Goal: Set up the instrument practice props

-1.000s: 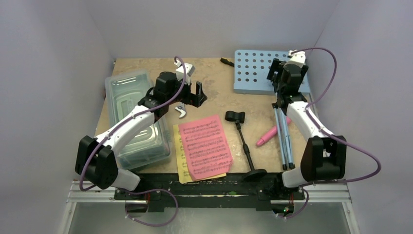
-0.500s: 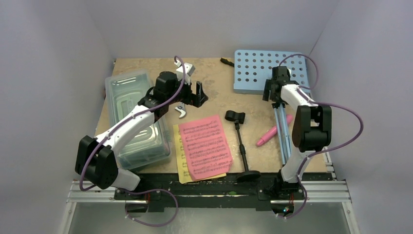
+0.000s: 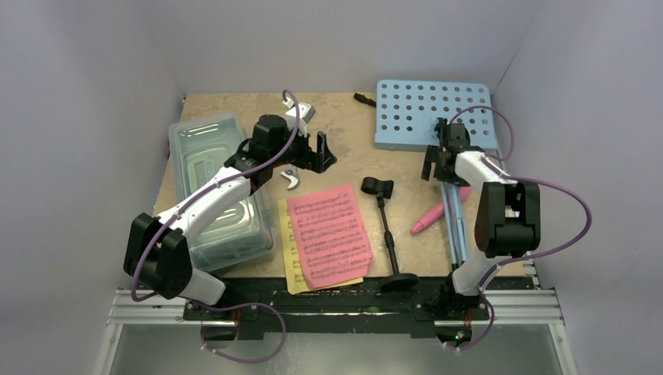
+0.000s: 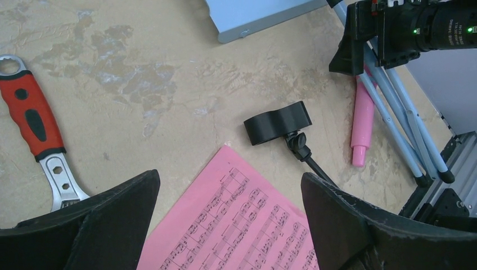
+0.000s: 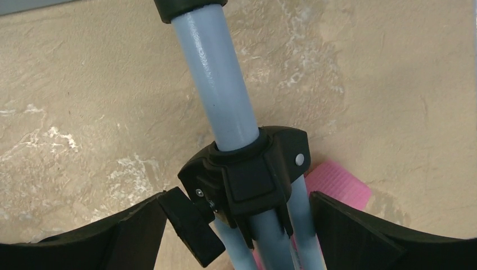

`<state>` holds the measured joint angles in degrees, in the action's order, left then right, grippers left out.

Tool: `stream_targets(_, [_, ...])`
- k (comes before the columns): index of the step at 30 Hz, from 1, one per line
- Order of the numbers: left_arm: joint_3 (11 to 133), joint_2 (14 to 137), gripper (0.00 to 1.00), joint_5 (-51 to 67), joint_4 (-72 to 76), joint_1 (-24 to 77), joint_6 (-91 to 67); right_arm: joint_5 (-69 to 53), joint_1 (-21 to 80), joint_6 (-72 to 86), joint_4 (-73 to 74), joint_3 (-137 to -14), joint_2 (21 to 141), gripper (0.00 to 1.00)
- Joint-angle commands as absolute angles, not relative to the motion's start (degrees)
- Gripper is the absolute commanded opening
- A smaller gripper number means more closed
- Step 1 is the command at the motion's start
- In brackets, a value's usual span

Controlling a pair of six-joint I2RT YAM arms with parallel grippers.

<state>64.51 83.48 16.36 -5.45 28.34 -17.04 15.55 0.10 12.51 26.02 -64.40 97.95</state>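
Observation:
The light blue music stand lies flat; its perforated desk [image 3: 434, 113] is at the back right and its folded tripod legs [image 3: 456, 223] point toward me. My right gripper [image 3: 440, 166] is open, its jaws either side of the black tripod collar [image 5: 253, 174] below the pole [image 5: 216, 84]. The pink toy microphone [image 3: 438, 212] lies against the legs. The black mic stand [image 3: 388, 226] lies flat with its clip [image 4: 277, 122] far and its round base [image 3: 400, 281] near. The pink page [image 3: 328, 234] overlaps the yellow page [image 3: 288, 258]. My left gripper [image 3: 319, 152] is open and empty above the pink page's far corner [image 4: 236, 225].
A clear plastic lidded box [image 3: 219, 187] fills the left side under my left arm. A red-handled wrench [image 4: 34, 121] lies beside it. A small black part [image 3: 363, 98] sits at the desk's far-left corner. Grey walls close in on three sides.
My right gripper came back from over the perforated desk and down to the tripod collar. The mic stand's base shifted slightly left. My left gripper barely moved.

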Motion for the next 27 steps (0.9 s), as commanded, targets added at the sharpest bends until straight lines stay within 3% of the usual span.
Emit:
stream_targets(1, [66.96,83.84,0.96,17.96,-3.93,28.65,-18.12,12.02,0.11,13.39,21.44,-62.89,96.17,0.98])
stream_targets(4, [66.89,83.93,0.96,17.81,-3.96,28.65,-18.04,17.58,0.17,11.63,14.82,-61.25,97.99,0.93])
stream_targets(5, [66.89,83.99,0.96,17.72,-3.96,28.64,-17.91,18.01,0.18,11.44,16.20,-62.57,99.11,0.81])
stream_targets(8, [67.31,84.10,0.96,16.94,-4.89,28.65,-17.35,16.98,0.13,9.91,13.02,-61.35,99.41,0.60])
stream_targets(11, [67.32,84.03,0.96,17.10,-4.96,28.65,-17.38,16.74,0.35,9.03,10.74,-57.98,96.63,0.26])
stream_targets(15, [67.24,84.26,0.96,18.51,-4.42,28.65,-18.27,10.47,1.19,11.32,8.35,-56.13,88.94,0.13])
stream_targets(17, [67.19,84.71,0.96,20.07,-3.91,28.86,-19.33,7.33,1.29,14.11,8.07,-56.63,84.79,0.00])
stream_targets(23, [67.77,88.11,0.96,28.54,-1.00,31.38,-25.95,0.73,1.31,23.44,6.91,-58.26,77.93,0.00])
stream_targets(27, [67.93,90.68,0.90,30.79,5.35,36.15,-37.42,-7.48,1.23,33.08,3.89,-57.79,77.15,0.00])
